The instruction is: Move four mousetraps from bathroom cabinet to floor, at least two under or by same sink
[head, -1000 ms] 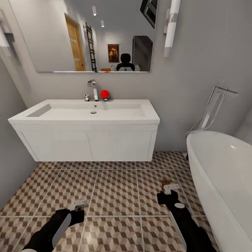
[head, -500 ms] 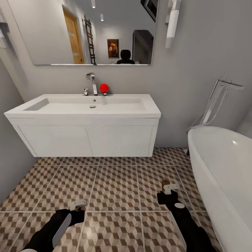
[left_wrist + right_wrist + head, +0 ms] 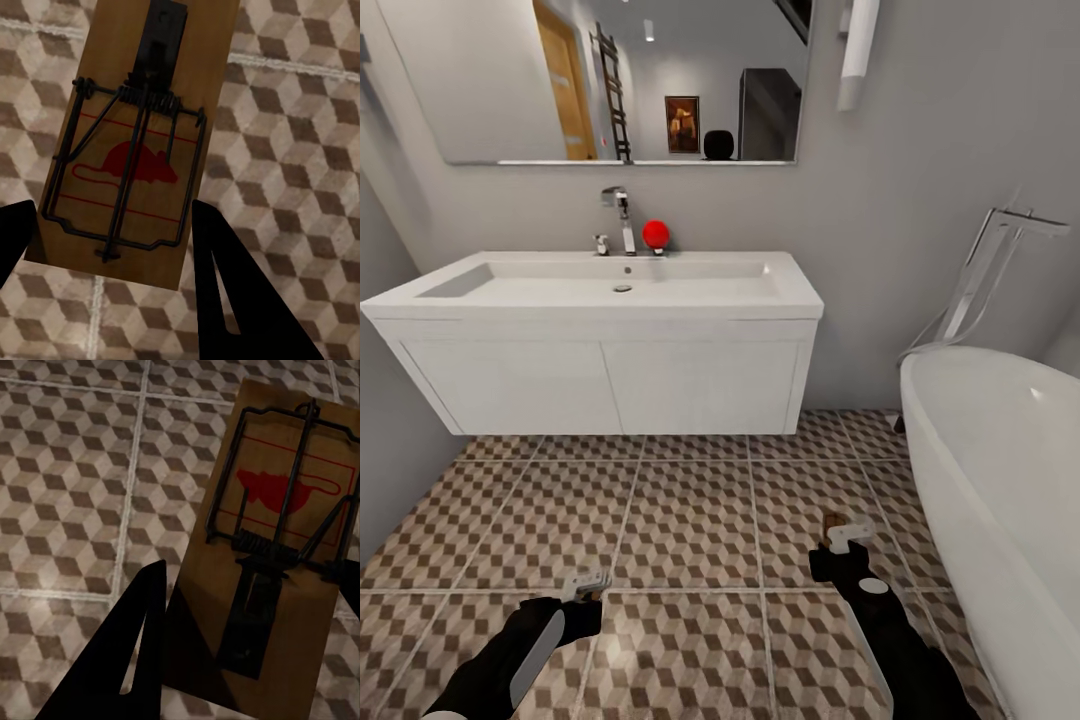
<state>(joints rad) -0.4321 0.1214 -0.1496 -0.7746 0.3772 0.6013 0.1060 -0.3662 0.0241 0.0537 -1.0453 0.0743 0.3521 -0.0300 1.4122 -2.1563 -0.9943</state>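
Each gripper carries one mousetrap above the bathroom floor [image 3: 690, 520]. My left gripper [image 3: 588, 585] is shut on a mousetrap [image 3: 135, 142], a brown board with a black wire bar and a red mouse print, held between its dark fingers [image 3: 225, 285]. My right gripper [image 3: 847, 532] is shut on a second mousetrap [image 3: 277, 547], whose brown end [image 3: 830, 520] pokes out ahead of the fingers. The bathroom sink [image 3: 610, 285] hangs on the wall ahead, with open floor beneath it. The cabinet is in view.
A white bathtub [image 3: 1000, 480] runs along the right, close to my right arm, with a chrome floor tap [image 3: 985, 270] behind it. A grey wall [image 3: 385, 440] closes the left side. A chrome tap [image 3: 622, 215] and a red ball-like object [image 3: 655, 234] stand on the sink.
The whole picture has shifted: the sink and mirror sit higher and look slightly nearer, so the camera has moved. Both grippers keep their traps and their places in the picture.
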